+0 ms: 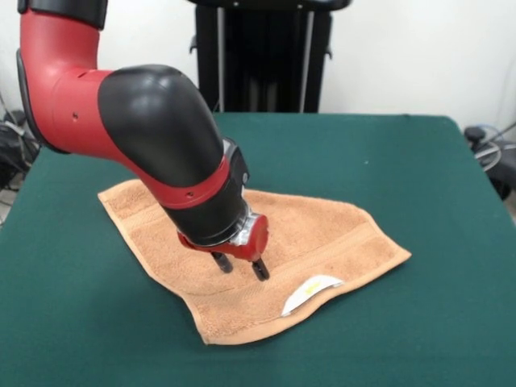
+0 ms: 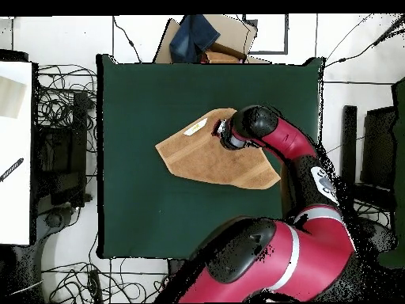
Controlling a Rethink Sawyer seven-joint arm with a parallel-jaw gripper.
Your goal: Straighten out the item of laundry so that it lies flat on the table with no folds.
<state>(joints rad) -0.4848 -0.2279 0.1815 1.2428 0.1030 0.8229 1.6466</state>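
Note:
The item of laundry is an orange-tan terry towel lying spread in the middle of the dark green table. Its near edge is turned over, showing a white label with a yellow mark. My gripper points down over the towel's middle, a little behind the label, with its two black fingers apart and nothing between them. The tips are at or just above the cloth. In the overhead view the towel is an uneven shape on the table, and the gripper sits by the label.
A cardboard box holding blue cloth lies past the table's top edge in the overhead view. Cables lie on the floor to the left, beside a white surface. My arm hides the towel's far left part.

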